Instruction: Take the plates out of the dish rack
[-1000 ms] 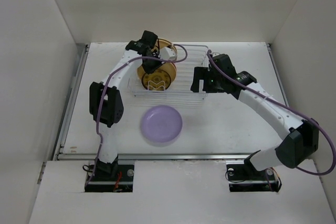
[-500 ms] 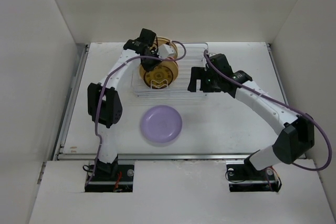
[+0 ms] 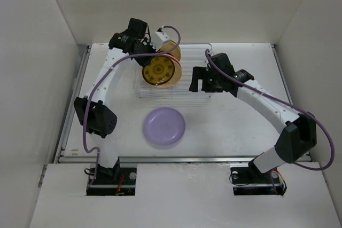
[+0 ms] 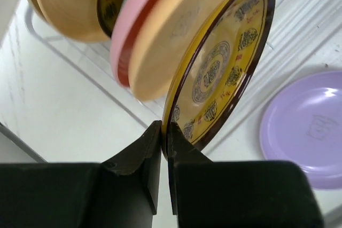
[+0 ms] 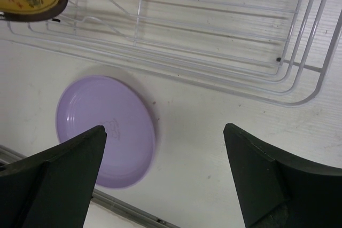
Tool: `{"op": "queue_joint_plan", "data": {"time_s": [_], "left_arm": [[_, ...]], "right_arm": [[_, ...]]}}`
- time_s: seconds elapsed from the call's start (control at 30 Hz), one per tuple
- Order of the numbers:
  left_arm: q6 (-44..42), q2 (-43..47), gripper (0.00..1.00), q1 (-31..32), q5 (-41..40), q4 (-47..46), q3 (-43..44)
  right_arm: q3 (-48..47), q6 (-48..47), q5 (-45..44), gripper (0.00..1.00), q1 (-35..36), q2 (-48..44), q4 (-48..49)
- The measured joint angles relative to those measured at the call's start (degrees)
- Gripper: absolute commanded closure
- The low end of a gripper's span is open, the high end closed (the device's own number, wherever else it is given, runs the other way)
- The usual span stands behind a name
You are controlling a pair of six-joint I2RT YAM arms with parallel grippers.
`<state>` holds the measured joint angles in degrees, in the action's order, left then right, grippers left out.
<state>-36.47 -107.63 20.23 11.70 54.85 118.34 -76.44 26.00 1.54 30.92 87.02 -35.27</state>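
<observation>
- Two arms reach over a white worktop (image 3: 240,126), where a silver wire dish rack (image 3: 195,95) sits toward the far side, between them.
- Left pincer (image 4: 164,132) is clamped on the dark rim of a yellow patterned plate (image 4: 224,62), one finger against each face. It holds the plate on edge and tilted over the left part of the rack.
- Behind the held plate, the left wrist view shows a tan plate (image 4: 176,30), a pink plate (image 4: 140,9) and a second tan plate (image 4: 67,4) standing on edge, packed close together. Whether the yellow patterned plate touches the tan plate next to it cannot be told.
- Right pincer (image 5: 164,129) hangs with its fingers spread wide and nothing between them, above the worktop near the rack's near right corner.
- Lavender plate (image 3: 164,126) lies flat and face up on the worktop, just in front of the rack and apart from its wires, between the two arms.
</observation>
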Motion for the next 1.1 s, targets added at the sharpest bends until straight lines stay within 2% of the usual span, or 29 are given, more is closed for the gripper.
{"op": "queue_joint_plan", "data": {"time_s": [0.1, 0.2, 0.37, 0.47, 0.57, 0.67, 0.73, 0.9, 0.93, 1.1], "left_arm": [[3.0, 2.7, 1.00, -1.5, 0.0, 2.3, -2.2], [5.3, 6.7, 1.00, -4.8, 0.1, 6.4, -5.1], [6.4, 13.0, 1.00, -12.5, -2.1, 13.8, -9.0], [5.4, 16.3, 1.00, -14.9, -4.4, 16.9, -16.5], [4.6, 17.3, 1.00, -14.8, -5.6, 18.1, -26.4], [4.8, 16.0, 1.00, -15.6, -7.2, 18.9, -36.8], [5.2, 13.7, 1.00, -17.8, -8.0, 19.4, -40.6], [6.1, 6.5, 1.00, -23.3, -8.5, 16.4, -41.7], [6.2, 5.2, 1.00, -23.6, -8.3, 15.8, -41.7], [6.1, 0.8, 1.00, -23.9, -6.1, 15.0, -41.7]], "right_arm": [[-1.6, -0.3, 0.0, 0.05, 0.0, 0.4, 0.2], [-5.0, -1.2, 0.1, 0.12, 0.0, 2.4, 0.5], [-15.8, -5.4, -1.5, 0.27, 0.3, 10.3, 1.4], [-22.6, -9.6, -3.1, 0.37, 1.1, 16.0, 2.2], [-28.1, -13.3, -4.2, 0.38, 2.3, 20.9, 3.4], [-30.0, -15.8, -4.9, 0.38, 3.3, 23.4, 5.4], [-30.4, -17.1, -5.5, 0.41, 3.7, 24.2, 6.7], [-34.1, -20.4, -5.6, 0.44, 4.0, 27.5, 10.5], [-34.7, -21.2, -5.6, 0.48, 4.1, 28.1, 11.4], [-35.3, -23.1, -5.0, 0.51, 4.4, 31.1, 13.1]]}}
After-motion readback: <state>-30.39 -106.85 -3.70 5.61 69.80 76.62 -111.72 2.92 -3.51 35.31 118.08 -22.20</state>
